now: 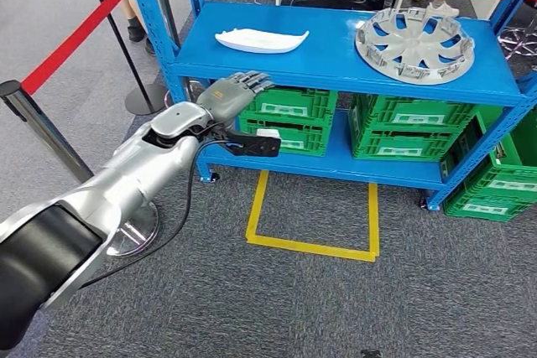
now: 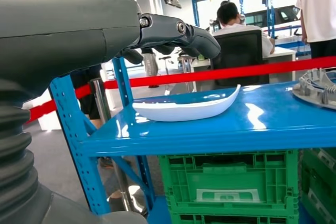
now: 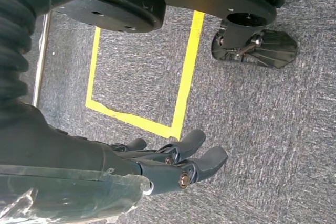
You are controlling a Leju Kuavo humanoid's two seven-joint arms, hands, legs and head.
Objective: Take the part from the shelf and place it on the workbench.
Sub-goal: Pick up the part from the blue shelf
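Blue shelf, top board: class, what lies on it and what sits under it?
On the top board: a white part and a wheel cover. Under it: green crates; their contents are hidden.

A blue metal shelf (image 1: pixel 329 60) stands on grey carpet (image 1: pixel 266 308). On its lower level sit green plastic crates (image 1: pixel 293 116), with more green crates (image 1: pixel 500 182) on the floor at its right end. In front of the shelf, yellow tape (image 1: pixel 313 245) marks a rectangle on the carpet. A red barrier belt (image 1: pixel 70 44) runs behind and to the left of the shelf, held by a silver post (image 1: pixel 38 123). Beyond the shelf a person sits in a black office chair (image 2: pixel 239 51) under bright ceiling light.
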